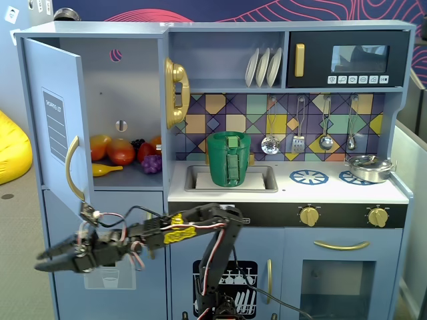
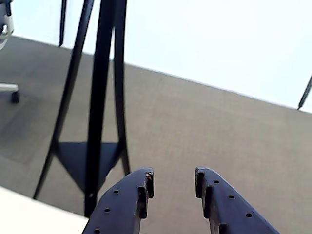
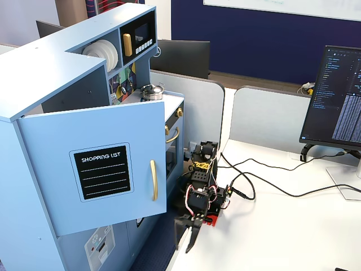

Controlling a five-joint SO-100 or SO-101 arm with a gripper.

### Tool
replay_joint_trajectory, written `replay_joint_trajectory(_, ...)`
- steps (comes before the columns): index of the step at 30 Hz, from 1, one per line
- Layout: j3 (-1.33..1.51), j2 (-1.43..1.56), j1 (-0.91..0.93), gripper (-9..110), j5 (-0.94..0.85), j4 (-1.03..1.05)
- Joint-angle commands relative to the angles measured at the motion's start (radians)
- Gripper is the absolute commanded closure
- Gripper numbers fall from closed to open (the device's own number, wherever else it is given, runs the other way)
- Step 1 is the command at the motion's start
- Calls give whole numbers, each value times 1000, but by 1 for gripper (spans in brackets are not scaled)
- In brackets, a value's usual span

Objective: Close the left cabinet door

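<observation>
I find the gripper (image 1: 45, 260) empty, its two black fingers (image 2: 127, 200) parted with a clear gap between the tips; the wrist view shows only carpet and a dark stand beyond them, no part of the cabinet. In a fixed view the gripper (image 3: 185, 237) hangs low in front of the play kitchen (image 1: 220, 40), below the bottom edge of the left cabinet door (image 1: 57, 120) and apart from it. The arm (image 1: 200, 230) reaches out from its base ahead of the lower cabinet fronts.

The left cabinet door (image 3: 93, 169) stands part-way open, swung out at a slant to the cabinet face. Its outer side carries the black shopping-list panel (image 3: 102, 171) and a curved gold handle (image 3: 153, 180) near the free edge. Behind it the compartment holds toy fruit (image 1: 123, 153).

My judgement: the door is a thin, rigid board, light, and should swing freely on its hinges with little force. I see no need to grasp it. A push on the outer face close to the handle, far from the hinge, gives the best leverage. The painted surface looks smooth, so a fingertip may slide; a contact just beside the handle would check that. The gripper must first rise to door height.
</observation>
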Motion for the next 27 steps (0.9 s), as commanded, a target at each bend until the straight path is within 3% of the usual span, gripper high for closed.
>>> replay_joint_trajectory(1,-219,-87,64,102,-37,-35)
replay_joint_trajectory(7,-321,-133,158,102,-95,-25)
replay_joint_trajectory(13,-233,-40,242,102,-140,-21)
replay_joint_trajectory(27,-18,156,742,102,-109,-78)
